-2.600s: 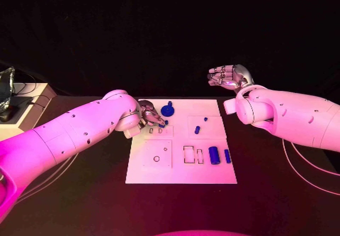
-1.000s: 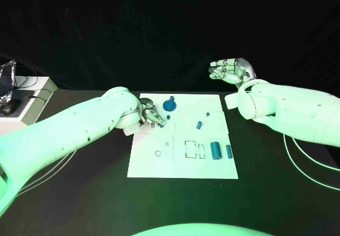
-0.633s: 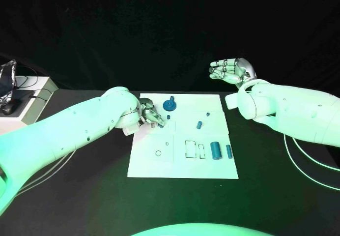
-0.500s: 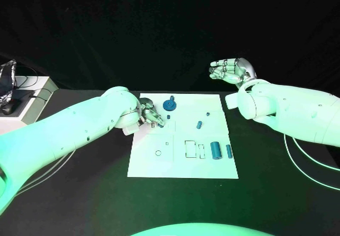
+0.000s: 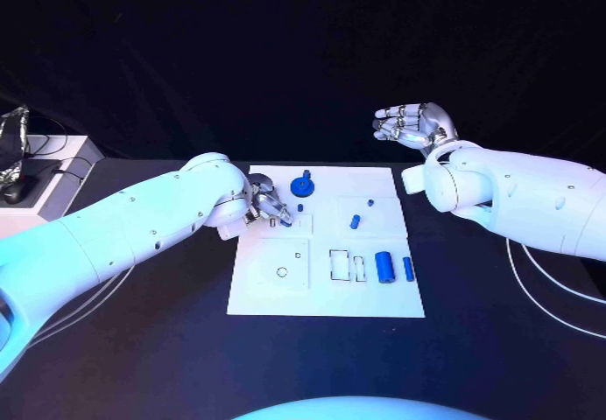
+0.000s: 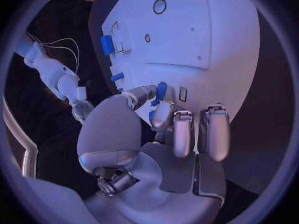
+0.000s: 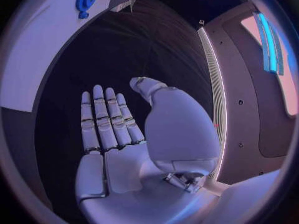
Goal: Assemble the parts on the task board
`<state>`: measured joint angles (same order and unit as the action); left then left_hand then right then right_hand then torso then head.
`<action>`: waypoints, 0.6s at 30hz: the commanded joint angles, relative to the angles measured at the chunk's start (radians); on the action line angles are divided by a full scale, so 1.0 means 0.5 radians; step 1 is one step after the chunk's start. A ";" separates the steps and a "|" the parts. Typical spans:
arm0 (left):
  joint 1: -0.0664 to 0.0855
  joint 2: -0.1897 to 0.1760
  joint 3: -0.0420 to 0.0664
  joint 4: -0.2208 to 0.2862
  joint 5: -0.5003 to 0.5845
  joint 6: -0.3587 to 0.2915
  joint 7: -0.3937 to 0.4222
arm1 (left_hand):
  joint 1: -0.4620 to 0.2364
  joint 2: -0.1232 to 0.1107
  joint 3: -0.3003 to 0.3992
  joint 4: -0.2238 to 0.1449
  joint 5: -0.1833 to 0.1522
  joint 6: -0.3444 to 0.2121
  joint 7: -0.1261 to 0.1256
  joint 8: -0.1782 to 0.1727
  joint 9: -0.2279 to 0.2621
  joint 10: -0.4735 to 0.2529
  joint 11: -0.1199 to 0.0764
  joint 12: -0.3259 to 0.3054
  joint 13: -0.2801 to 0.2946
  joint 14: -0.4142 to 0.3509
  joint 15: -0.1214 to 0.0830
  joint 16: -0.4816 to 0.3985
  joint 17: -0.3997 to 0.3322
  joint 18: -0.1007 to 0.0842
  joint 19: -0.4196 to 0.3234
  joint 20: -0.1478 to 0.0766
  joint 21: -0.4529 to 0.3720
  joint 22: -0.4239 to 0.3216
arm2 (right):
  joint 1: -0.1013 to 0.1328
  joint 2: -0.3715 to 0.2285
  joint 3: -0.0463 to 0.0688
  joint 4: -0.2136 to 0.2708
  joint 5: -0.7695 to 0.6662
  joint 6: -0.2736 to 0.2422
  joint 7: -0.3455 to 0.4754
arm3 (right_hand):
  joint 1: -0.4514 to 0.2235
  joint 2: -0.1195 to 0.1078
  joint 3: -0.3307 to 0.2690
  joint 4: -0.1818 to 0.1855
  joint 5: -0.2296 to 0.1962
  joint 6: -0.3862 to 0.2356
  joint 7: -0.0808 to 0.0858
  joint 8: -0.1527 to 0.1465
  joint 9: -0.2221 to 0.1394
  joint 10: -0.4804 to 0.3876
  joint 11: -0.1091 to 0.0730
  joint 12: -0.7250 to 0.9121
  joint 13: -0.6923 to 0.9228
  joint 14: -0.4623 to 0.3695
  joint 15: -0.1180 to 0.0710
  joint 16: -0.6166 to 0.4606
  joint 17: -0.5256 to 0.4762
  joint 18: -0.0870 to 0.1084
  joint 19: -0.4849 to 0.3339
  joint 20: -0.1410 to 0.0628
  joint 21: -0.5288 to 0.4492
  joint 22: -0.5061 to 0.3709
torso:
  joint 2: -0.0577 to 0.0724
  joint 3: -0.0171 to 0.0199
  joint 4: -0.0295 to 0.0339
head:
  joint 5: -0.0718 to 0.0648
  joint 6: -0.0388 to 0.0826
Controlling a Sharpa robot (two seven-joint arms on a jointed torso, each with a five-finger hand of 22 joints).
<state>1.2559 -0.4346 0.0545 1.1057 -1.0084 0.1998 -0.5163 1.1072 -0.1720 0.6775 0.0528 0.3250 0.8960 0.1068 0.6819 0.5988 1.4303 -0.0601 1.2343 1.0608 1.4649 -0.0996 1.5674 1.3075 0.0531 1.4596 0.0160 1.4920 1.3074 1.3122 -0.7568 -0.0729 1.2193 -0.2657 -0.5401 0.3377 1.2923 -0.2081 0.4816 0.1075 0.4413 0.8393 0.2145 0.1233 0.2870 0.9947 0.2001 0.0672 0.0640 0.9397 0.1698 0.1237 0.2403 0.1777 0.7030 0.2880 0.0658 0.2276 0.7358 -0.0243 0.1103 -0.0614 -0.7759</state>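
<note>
Barely anything has shifted since the earlier frames: the left hand (image 5: 268, 208) has hung over the same far-left patch of the task board (image 5: 326, 308) the whole time, and the right hand hasn't budged either.

So the thing that matters is a small blue part (image 6: 161, 90) pinched between the left hand's thumb and a fingertip, clearest in the left wrist view, with the other fingers (image 6: 211, 129) curled in beside it. It sits right over a little rectangular slot (image 6: 183, 93) on the board, and I can't tell if it's already touching down or still just above.

My read is that this is the insertion step for that piece. Next it needs lining up square with the slot and pushing straight down, probably with tiny corrections since the fit looks tight.

Further out on the board: a blue gear (image 5: 302, 185) just beyond the hand, a small blue peg (image 5: 355, 221) mid-board, then a fat blue cylinder (image 5: 383, 266) and a thinner one (image 5: 408, 268) lying beside the outlined recesses nearer the robot.

Over on the other side, the right hand (image 5: 408, 125) is held up off the table, well apart from the board, fingers loosely curled in and holding nothing.
</note>
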 commanded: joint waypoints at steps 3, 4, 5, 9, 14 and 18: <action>-0.013 0.010 -0.011 -0.008 -0.024 0.098 -0.018 | 0.020 0.032 0.087 -0.070 0.013 0.216 -0.200 0.006 0.467 0.008 -0.002 0.008 0.008 0.212 -0.015 0.007 0.527 -0.024 -0.001 -0.009 -0.003 0.189 | 0.000 -0.001 0.000 0.004 -0.013 0.033 0.020 | -0.025 -0.001 -0.008 -0.007 0.012 -0.016 0.094 -0.010 -0.003 -0.005 0.014 -0.010 -0.003 -0.001 0.012 -0.012 -0.003 0.000 -0.015 0.003 -0.013 -0.002 | 0.000 0.0011 -0.001 | -0.003 -0.002; -0.013 0.011 -0.011 -0.009 -0.024 0.101 -0.018 | 0.016 0.033 0.087 -0.065 0.014 0.219 -0.201 0.007 0.469 0.009 -0.002 0.010 0.010 0.212 -0.015 0.007 0.527 -0.024 -0.002 -0.009 -0.003 0.188 | 0.000 -0.001 0.000 0.004 -0.013 0.033 0.020 | -0.025 -0.001 -0.008 -0.007 0.012 -0.016 0.094 -0.010 -0.003 -0.005 0.014 -0.010 -0.003 -0.001 0.012 -0.012 -0.003 0.000 -0.015 0.003 -0.013 -0.002 | -0.001 0.0014 -0.001 | -0.003 -0.002; -0.013 0.012 -0.011 -0.010 -0.024 0.105 -0.018 | 0.011 0.034 0.086 -0.058 0.014 0.223 -0.202 0.007 0.471 0.011 -0.003 0.015 0.018 0.212 -0.015 0.007 0.527 -0.024 -0.002 -0.009 -0.004 0.187 | 0.000 -0.001 0.000 0.004 -0.012 0.033 0.019 | -0.025 -0.001 -0.008 -0.007 0.012 -0.016 0.094 -0.010 -0.003 -0.005 0.014 -0.010 -0.003 -0.001 0.012 -0.012 -0.003 0.000 -0.015 0.003 -0.013 -0.002 | -0.001 0.0013 -0.001 | -0.003 -0.002; -0.014 0.014 -0.012 -0.012 -0.020 0.115 -0.017 | -0.010 0.043 0.087 -0.029 0.027 0.241 -0.208 0.011 0.480 0.021 -0.006 0.030 0.041 0.212 -0.016 0.007 0.527 -0.025 0.001 -0.010 -0.002 0.192 | 0.000 -0.002 0.000 0.004 -0.012 0.033 0.018 | -0.024 0.000 -0.009 -0.009 0.015 -0.017 0.096 -0.012 -0.004 -0.007 0.015 -0.010 -0.003 -0.003 0.013 -0.015 -0.006 -0.001 -0.017 0.003 -0.013 -0.006 | 0.000 0.0013 0.000 | -0.004 -0.003; -0.014 0.018 -0.012 -0.014 -0.015 0.124 -0.015 | -0.023 0.047 0.093 -0.015 0.035 0.248 -0.210 0.012 0.484 0.026 -0.008 0.040 0.055 0.212 -0.017 0.007 0.527 -0.025 0.001 -0.010 -0.002 0.193 | 0.000 -0.001 0.000 0.004 -0.012 0.033 0.017 | -0.024 0.001 -0.010 -0.012 0.024 -0.017 0.097 -0.013 -0.006 -0.009 0.017 -0.010 -0.003 -0.003 0.014 -0.019 -0.009 -0.001 -0.021 0.004 -0.013 -0.012 | 0.000 0.0030 -0.002 | -0.006 -0.002; -0.014 0.020 -0.012 -0.014 -0.011 0.128 -0.014 | -0.035 0.050 0.102 -0.002 0.046 0.253 -0.213 0.011 0.487 0.029 -0.010 0.044 0.062 0.212 -0.018 0.007 0.527 -0.026 0.003 -0.011 -0.001 0.196 | 0.000 -0.002 0.000 0.004 -0.012 0.034 0.017 | -0.023 0.002 -0.011 -0.014 0.037 -0.017 0.098 -0.015 -0.008 -0.011 0.017 -0.009 -0.002 -0.003 0.015 -0.022 -0.013 -0.002 -0.019 0.004 -0.012 -0.018 | 0.000 0.0029 -0.002 | -0.006 -0.002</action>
<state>1.2580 -0.4285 0.0547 1.0977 -1.0153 0.2177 -0.5163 1.0898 -0.1546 0.6998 0.0751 0.3415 0.9032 0.1103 0.6820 0.5988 1.4394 -0.0618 1.2508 1.0905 1.4650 -0.0995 1.5674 1.3074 0.0530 1.4596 0.0160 1.4920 1.3074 1.3121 -0.7576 -0.0732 1.2198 -0.2664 -0.5390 0.3369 1.2923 -0.2081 0.4788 0.1047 0.4540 0.8393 0.2145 0.1195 0.2842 0.9911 0.2038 0.0672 0.0641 0.9397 0.1698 0.1182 0.2348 0.1777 0.6994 0.2917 0.0658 0.2204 0.7357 -0.0229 0.1097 -0.0641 -0.7774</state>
